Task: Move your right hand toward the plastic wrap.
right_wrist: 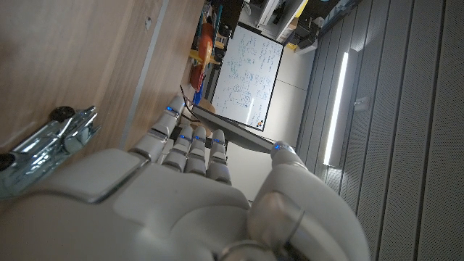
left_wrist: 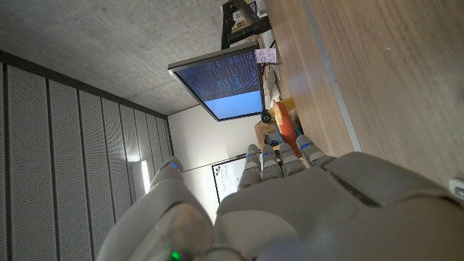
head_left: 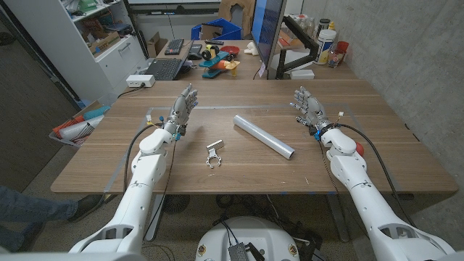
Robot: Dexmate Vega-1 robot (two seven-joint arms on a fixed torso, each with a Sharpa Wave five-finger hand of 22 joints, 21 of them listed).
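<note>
Here, both hands empty, fingers apart: right hand (head_left: 307, 106) well apart from plastic wrap (head_left: 264, 136).

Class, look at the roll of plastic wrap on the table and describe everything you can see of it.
The plastic wrap is a long, slim roll, pale silvery and glossy. It lies flat on the wooden table, slanting across the head view from its upper left end to a lower right end, where the open round tube end shows. It sits between the two hands, nearer the right hand. Nothing touches it except the table; a small metal clip lies apart from it.
</note>
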